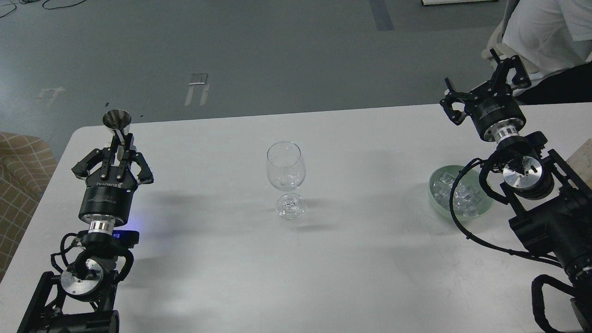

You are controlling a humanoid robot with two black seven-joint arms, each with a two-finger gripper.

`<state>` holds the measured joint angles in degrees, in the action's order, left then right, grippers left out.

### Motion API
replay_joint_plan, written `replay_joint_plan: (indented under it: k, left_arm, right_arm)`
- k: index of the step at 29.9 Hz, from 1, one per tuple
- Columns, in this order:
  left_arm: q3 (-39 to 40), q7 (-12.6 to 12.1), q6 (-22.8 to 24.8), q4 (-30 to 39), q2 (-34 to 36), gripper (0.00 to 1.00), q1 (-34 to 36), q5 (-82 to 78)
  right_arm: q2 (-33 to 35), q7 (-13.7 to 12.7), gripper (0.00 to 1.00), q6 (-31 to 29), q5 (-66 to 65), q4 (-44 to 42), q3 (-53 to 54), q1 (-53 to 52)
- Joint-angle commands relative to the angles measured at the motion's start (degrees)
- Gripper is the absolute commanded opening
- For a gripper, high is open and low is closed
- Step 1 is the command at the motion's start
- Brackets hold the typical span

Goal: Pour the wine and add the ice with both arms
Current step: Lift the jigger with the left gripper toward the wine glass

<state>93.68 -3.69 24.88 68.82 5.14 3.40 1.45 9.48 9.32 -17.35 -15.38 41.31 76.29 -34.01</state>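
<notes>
Head view shows the left gripper (121,144) with its jaws clenched on a small metal measuring cup (117,124), kept upright, presumably so any wine inside stays put; the liquid itself cannot be made out from here. A wine glass (286,173) stands mid-surface (222,259), well apart from both arms and reachable by either. Ice (455,194) sits in a pale green bowl (434,199) under the right arm, whose gripper (481,88) hangs above with jaws released, holding nothing.
</notes>
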Motion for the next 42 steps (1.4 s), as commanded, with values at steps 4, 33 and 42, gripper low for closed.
replay_joint_plan:
  k: [4,33,42]
  left_arm:
    - [-3.1,-0.4,-0.3,3.3,1.1,0.20,-2.0,-0.2]
    - [-16.4,-2.1,-5.5,14.1,7.2,0.19,-0.9,-1.5]
    - [-22.0,-2.9,-7.9,14.1,8.2,0.19,5.1,-2.1]
  right_arm:
    - [0.3,0.0,1.00,-0.1,0.0,0.0,0.0,0.1]
    - [0.3,0.0,1.00,-0.2,0.0,-0.1,-0.1,0.9]
    - [0.4,0.1,1.00,-0.2,0.0,0.0,-0.1,1.1]
